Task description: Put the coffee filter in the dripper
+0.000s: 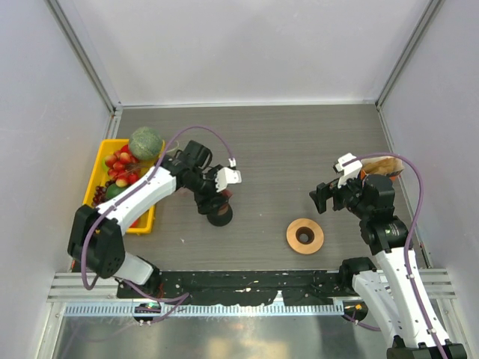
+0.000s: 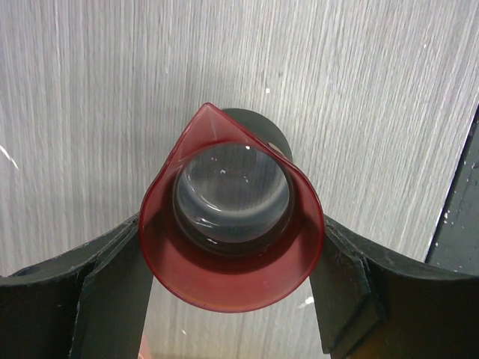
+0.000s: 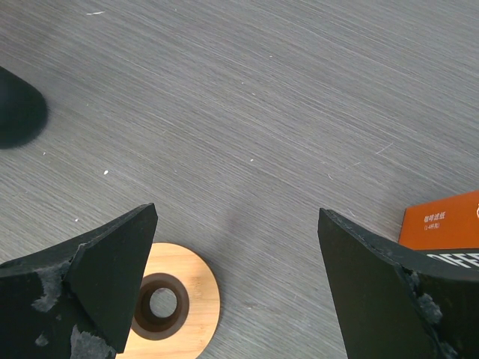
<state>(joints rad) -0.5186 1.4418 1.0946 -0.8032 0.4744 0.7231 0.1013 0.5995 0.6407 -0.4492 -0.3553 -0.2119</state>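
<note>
the dripper (image 1: 304, 235) lies on the table (image 1: 269, 142) near the front edge, closer to the right arm, its dark centre hole uncovered. the right wrist view catches only part of it: one finger covers its left side and the frame edge cuts off its bottom. the coffee filter (image 1: 383, 165) shows as a tan paper piece at the far right of the table. it is mostly hidden behind the right arm, so its shape is hard to make out, and it lies apart from the dripper.

the right fingers (image 3: 105, 277) stand wide apart over the table with nothing between them. an orange packet (image 3: 441, 219) with small print pokes in at the right of that view, cut off by the edge and the other finger. a dark rounded shape (image 3: 16, 112) at the upper left is also cut off, and i cannot tell what it is.

the left fingers (image 2: 105, 292) flank a black cup (image 2: 232, 194) with a red rim. the rim meets both fingers in the wrist view, but whether they press on it i cannot tell. a yellow basket (image 1: 98, 170) of fruit stands at the left, partly hidden by the left arm.
</note>
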